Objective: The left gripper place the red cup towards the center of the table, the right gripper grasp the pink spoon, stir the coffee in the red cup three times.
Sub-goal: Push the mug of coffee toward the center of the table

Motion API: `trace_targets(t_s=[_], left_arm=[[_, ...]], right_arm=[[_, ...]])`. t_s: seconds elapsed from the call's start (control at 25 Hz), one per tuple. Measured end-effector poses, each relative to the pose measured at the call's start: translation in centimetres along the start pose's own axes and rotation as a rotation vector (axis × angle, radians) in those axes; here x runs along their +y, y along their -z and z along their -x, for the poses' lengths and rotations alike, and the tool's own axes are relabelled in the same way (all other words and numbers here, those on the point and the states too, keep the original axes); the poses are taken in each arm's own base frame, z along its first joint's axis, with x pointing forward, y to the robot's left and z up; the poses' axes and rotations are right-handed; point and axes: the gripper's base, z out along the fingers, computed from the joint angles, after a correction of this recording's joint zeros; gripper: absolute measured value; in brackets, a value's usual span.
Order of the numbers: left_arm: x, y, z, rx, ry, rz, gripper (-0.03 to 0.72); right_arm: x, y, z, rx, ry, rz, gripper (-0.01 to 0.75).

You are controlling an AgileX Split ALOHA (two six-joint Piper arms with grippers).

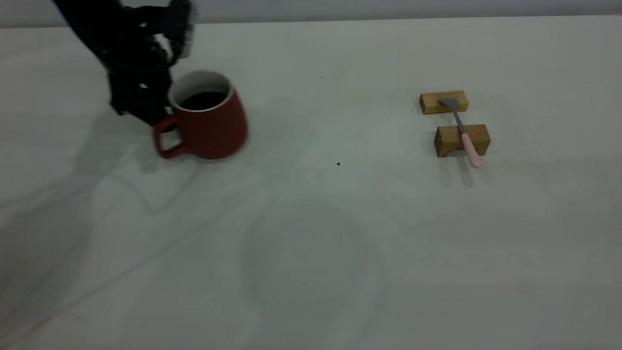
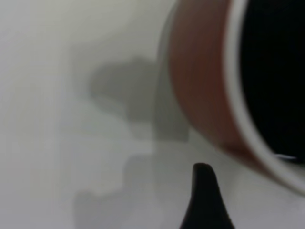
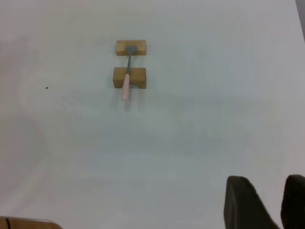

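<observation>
The red cup stands at the table's far left with dark coffee in it, its handle pointing to the front left. My left gripper hangs low just behind and beside the cup, open. One dark finger shows in the left wrist view, a gap away from the cup's wall; the other finger is out of frame. The pink spoon lies across two wooden blocks at the right. My right gripper hovers far from the spoon, part open and holding nothing.
The far tan block carries the spoon's bowl and the near tan block its stem. A small dark speck marks the table's middle. Bare table lies between the cup and the blocks.
</observation>
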Motion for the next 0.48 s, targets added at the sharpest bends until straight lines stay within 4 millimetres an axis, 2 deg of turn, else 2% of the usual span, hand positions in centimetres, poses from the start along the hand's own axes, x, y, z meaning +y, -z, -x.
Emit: trace_targets(t_s=[0.32, 0.48], left_arm=[[-1.2, -1.2, 6.3, -0.088, -0.038, 0.022, 0.586], [-1.7, -1.6, 8.4, -0.124, -0.042, 0.038, 0.586]], right_arm=[[0.0, 0.0, 0.0, 0.000, 0.001, 0.000, 0.237], [0.0, 0.0, 0.0, 0.000, 0.001, 0.000, 0.237]])
